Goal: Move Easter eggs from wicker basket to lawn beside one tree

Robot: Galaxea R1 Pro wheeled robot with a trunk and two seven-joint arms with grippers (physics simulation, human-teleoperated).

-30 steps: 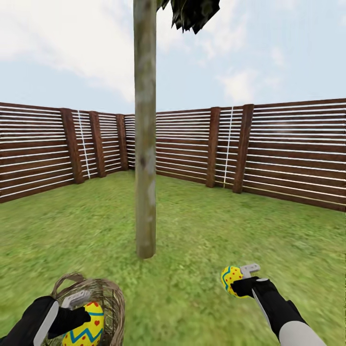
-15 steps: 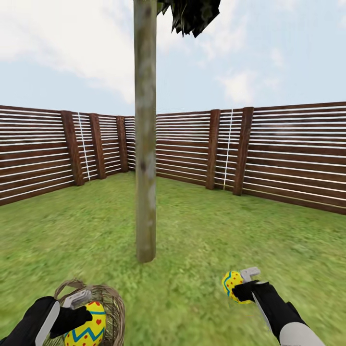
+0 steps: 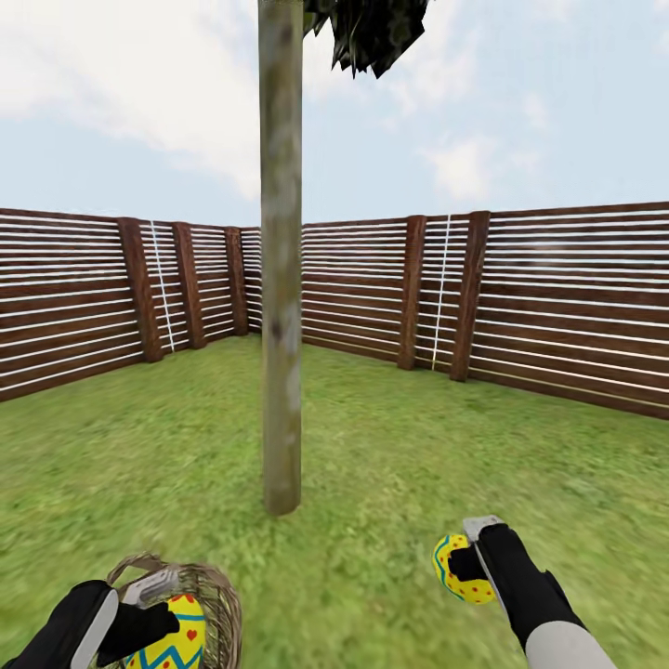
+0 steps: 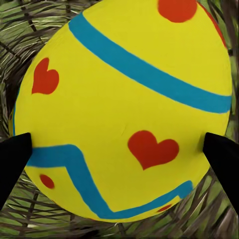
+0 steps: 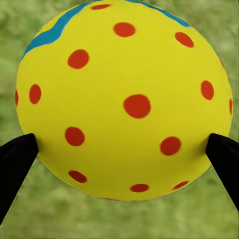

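Mottled green lawn (image 3: 390,446), slatted brown fence (image 3: 557,297) around. Tree trunk (image 3: 281,372) ahead. Left gripper (image 3: 172,621) clamped on heart-patterned egg (image 4: 124,104) over wicker basket (image 3: 218,595). Right gripper (image 3: 465,557) clamped on dotted egg (image 5: 124,99) above grass.

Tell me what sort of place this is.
A fenced garden, outdoors: a mottled green lawn, a dark brown fence of horizontal slats closing it in, a thin pale tree trunk rising from the grass, and cloudy blue sky above.
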